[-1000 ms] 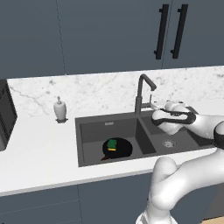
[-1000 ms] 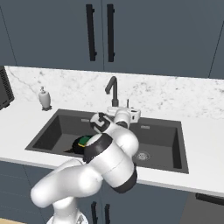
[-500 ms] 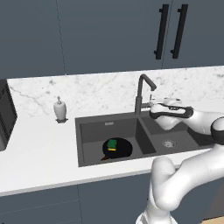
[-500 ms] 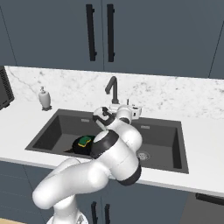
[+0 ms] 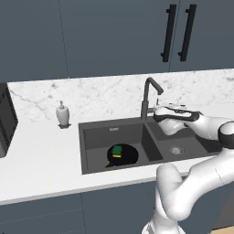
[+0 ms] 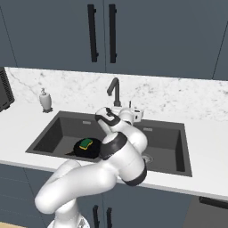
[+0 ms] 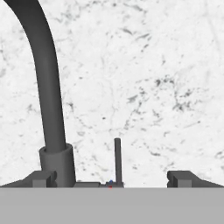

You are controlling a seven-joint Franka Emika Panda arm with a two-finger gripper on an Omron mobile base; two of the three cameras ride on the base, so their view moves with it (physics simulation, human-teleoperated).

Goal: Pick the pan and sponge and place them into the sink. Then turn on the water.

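Dark grey double sink (image 5: 96, 137) set into a white marble counter (image 5: 41, 160), wide in both base views. Black pan (image 5: 123, 155) flat on the floor of the left basin, its thin reddish handle poking out toward the front edge. Green-topped, yellow-sided sponge (image 5: 117, 151) lying on the pan. From the right base view, same pan (image 6: 87, 149) with only its right edge meeting the white arm (image 6: 120, 156), sponge in full view; round drain of the right basin clearer from the left base view. Tall dark tap (image 5: 147, 98) standing at the back between the basins; from the hand view, its curved neck (image 7: 48, 96) up close against the marble backsplash, with a thin upright lever (image 7: 117, 159) just beside its base, a detail barely seen from the base cameras. White soap bottle (image 5: 62, 114) on the counter left of the sink. Arm bent high over the right basin, wrist level, reaching toward the tap. Gripper (image 7: 113, 178) spread wide, fingertips either side of the lever, gripping nothing.
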